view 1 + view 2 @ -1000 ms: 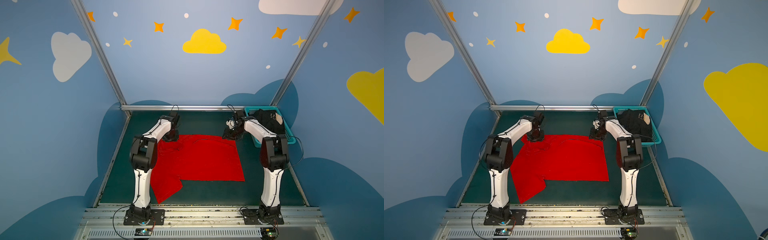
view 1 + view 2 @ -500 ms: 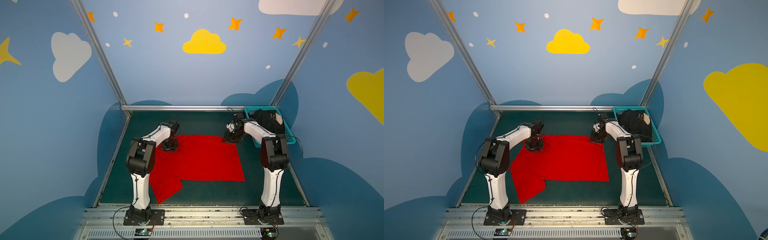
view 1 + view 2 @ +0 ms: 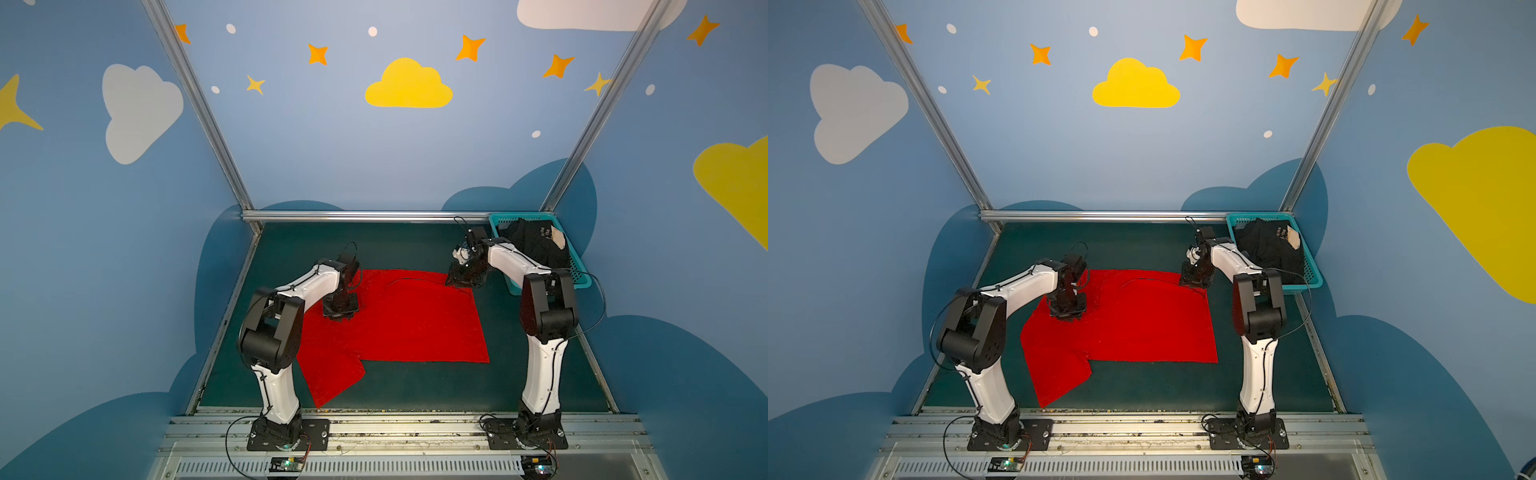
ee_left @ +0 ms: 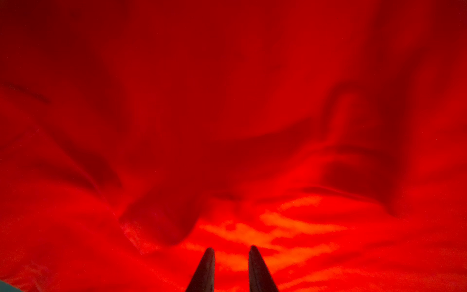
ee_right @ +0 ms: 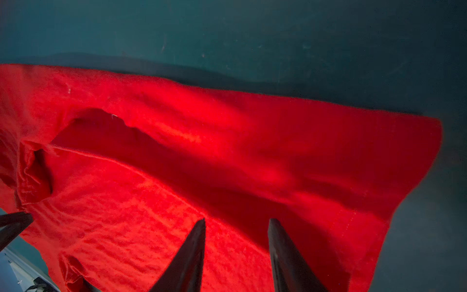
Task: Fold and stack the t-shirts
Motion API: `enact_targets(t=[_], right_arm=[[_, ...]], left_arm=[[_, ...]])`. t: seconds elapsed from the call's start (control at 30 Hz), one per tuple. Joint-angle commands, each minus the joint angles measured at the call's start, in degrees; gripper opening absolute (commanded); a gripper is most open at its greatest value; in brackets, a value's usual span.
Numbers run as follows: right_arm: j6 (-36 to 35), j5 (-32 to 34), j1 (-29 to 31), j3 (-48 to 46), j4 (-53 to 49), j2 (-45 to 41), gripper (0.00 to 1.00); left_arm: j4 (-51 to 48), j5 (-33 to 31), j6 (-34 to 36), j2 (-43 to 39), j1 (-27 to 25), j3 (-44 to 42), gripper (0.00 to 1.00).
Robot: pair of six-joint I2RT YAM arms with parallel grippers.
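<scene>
The red t-shirt (image 3: pixel 407 320) lies spread on the green table (image 3: pixel 415 386); black t-shirts (image 3: pixel 532 245) wait in the teal basket (image 3: pixel 579 276) at the far right. I judge a fold is being prepared. The left gripper (image 4: pixel 231 249) sits low on wrinkled cloth, jaws narrow; whether it pinches I cannot tell. The right gripper (image 5: pixel 236 220) stands open over the far corner. Next, the 2 must pinch and lift together. The right wrist view shows the hem corner (image 5: pixel 101 131) clearly; the basket appears only in top views.

You can read no text here: in both top views, the pale lettering (image 3: pixel 542 234) on the black t-shirt (image 3: pixel 530 249) in the teal basket (image 3: pixel 579 277) is too small to make out.
</scene>
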Motion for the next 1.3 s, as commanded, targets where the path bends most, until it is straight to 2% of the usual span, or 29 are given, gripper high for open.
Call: enact_targets(t=[0.0,0.13,0.3,0.43,0.57,0.77,0.97,1.27], right_arm=[[-0.19,-0.61,0.12,0.34,-0.61,-2.07,0.43],[-0.21,-0.78,0.06,1.4,-0.53,-1.77,0.43],[-1.26,0.3,0.05,7.06,-2.25,1.38,0.38],[-2.65,-0.89,0.03,14.66,-6.37,6.23,0.35],[-2.46,-3.11,0.46,16.67,-7.19,8.96,0.34],[-1.49,-5.27,2.29,12.24,-4.92,8.73,0.31],[0.44,-5.27,3.2,2.18,-0.4,3.62,0.26],[0.52,0.26,4.11,-9.72,2.16,-3.55,0.26]], left_arm=[[-1.03,0.25,-0.58,-3.4,-0.09,3.49,0.26],[-0.53,-1.5,0.84,-2.04,0.55,9.1,0.27],[0.7,-0.04,2.75,5.82,2.24,15.1,0.26],[1.15,-0.12,3.83,11.56,2.91,17.58,0.25],[1.58,-0.82,3.47,15.02,4.21,17.78,0.24],[2.59,-2.12,2.44,16.26,5.93,16.1,0.24],[3.21,-1.77,2.02,16.27,7.2,14.85,0.25],[2.82,-1.04,0.9,17.59,9.63,15.06,0.25]])
